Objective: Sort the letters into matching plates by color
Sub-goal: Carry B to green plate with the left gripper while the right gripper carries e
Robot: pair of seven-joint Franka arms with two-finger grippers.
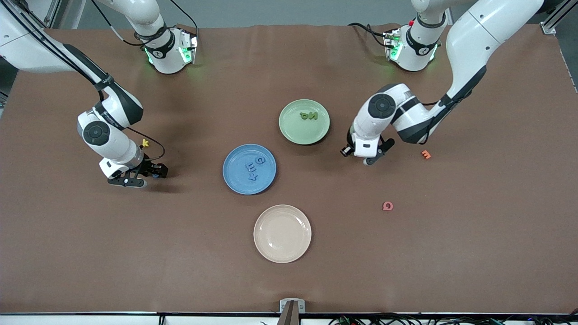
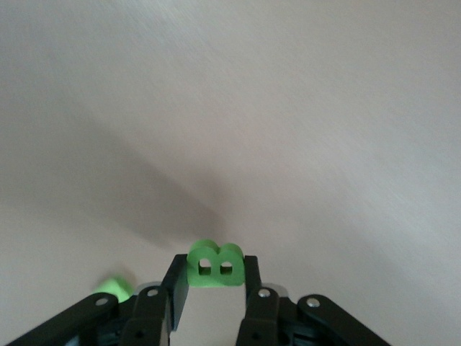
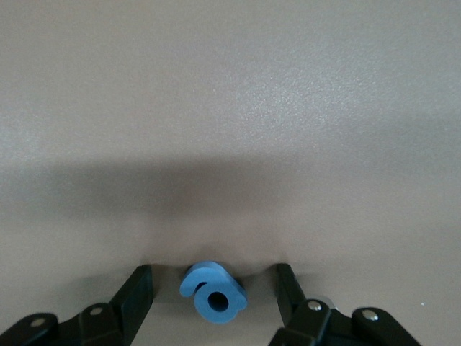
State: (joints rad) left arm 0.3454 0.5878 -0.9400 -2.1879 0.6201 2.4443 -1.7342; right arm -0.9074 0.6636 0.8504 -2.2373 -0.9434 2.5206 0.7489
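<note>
Letters are in both grippers' reach: the left gripper [image 2: 213,282] pinches a green B [image 2: 214,264] by its flat sides, over the table beside the green plate [image 1: 289,131]. The right gripper [image 3: 215,288] stands spread around a blue letter [image 3: 213,292] lying on the table toward the right arm's end. Chunky, light and stiff by the look of them, they should suit a squeeze across the flat faces. The blue plate [image 1: 232,178] holds three letters, the green plate two.

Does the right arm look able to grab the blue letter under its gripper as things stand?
Probably yes. The right gripper is open with the blue letter lying between its fingers on bare table, nothing crowding it. Closing should catch it.
</note>
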